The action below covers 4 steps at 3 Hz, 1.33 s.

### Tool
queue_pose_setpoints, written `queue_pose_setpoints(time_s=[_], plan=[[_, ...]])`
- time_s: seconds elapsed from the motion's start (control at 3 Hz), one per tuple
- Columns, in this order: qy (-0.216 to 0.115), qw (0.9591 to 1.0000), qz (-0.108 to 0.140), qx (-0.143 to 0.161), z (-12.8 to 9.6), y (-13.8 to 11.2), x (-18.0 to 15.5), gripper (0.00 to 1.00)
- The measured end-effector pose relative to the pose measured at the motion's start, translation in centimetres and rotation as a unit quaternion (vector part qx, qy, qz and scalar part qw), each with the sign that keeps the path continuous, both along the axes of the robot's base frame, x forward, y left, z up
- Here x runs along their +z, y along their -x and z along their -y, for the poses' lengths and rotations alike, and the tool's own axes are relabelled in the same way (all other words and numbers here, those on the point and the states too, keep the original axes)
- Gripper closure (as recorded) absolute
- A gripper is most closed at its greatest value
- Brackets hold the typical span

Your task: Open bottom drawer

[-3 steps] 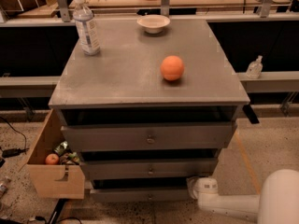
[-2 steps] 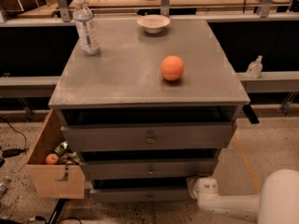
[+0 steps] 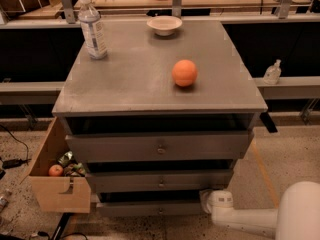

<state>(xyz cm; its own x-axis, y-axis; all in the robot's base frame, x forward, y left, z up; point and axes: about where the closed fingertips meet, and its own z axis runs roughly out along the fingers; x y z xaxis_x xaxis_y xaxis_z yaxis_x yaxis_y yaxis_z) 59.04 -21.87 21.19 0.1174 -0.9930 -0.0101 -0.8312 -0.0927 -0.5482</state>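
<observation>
White arm (image 3: 250, 219) comes in from the bottom right corner. Its gripper (image 3: 207, 200) sits low by the floor, at the right end of the bottom drawer (image 3: 150, 209). I cannot tell if the gripper is spread or pressed together. The bottom drawer is just left of the gripper, a thin grey front with a small knob (image 3: 161, 210) in the middle. Right above it is the middle drawer (image 3: 160, 180), and above that the big top drawer (image 3: 160, 146). High above the gripper, on the grey cabinet top (image 3: 125, 84), are an orange ball (image 3: 184, 73), a white bowl (image 3: 164, 25) and a water bottle (image 3: 93, 28). Far left of the gripper, a cardboard box (image 3: 57, 194) stands on the floor with a red apple (image 3: 55, 170) inside.
</observation>
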Motion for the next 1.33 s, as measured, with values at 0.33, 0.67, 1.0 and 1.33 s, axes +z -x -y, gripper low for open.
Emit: queue_pose_setpoints(time_s=[0.33,0.67,1.0,1.33], plan=[[0.000,1.0000,0.000,0.000,-0.04,0.03,-0.12,0.04],[0.000,1.0000,-0.001,0.000,-0.02,-0.05,-1.05,0.00],[0.000,1.0000,-0.001,0.000,-0.02,-0.05,-1.05,0.00],[0.000,1.0000,-0.001,0.000,-0.04,-0.04,-0.95,0.14]])
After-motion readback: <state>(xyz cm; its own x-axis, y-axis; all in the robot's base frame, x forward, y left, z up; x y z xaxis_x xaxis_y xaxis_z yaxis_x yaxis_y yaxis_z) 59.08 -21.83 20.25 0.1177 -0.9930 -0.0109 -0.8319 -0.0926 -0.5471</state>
